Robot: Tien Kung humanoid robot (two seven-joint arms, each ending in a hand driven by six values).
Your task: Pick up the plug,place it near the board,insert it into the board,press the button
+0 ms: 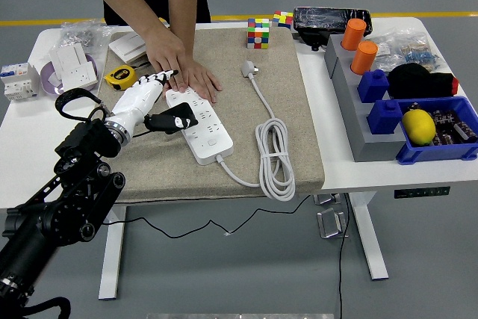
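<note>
You are holding a black, blocky plug [170, 120] in the fingers [153, 119] of your left hand [138, 101], which are closed around its left end, and it is hovering at the near-left end of the white, oblong multi-socket power board [199, 125] lying on the beige fabric mat [287, 121] that covers the white bench [373, 173]. A person's hand [179, 65] is pressing flat on the board's far end, at about 12 o'clock from the plug, steadying it.

To do this step well, you are best keeping the plug level and squaring its prongs over one socket before pushing straight down; a slanted push would probably skid the board across the mat. Stay clear of the person's fingers.

You cannot make out the plug's prongs, nor which socket it is sitting over, nor whether it is already touching the board. The board's button can be seen on its near part. A second, white plug [249, 69] on its coiled cable is lying at 2 o'clock from the board, untouched. Your right arm is out of view.
</note>
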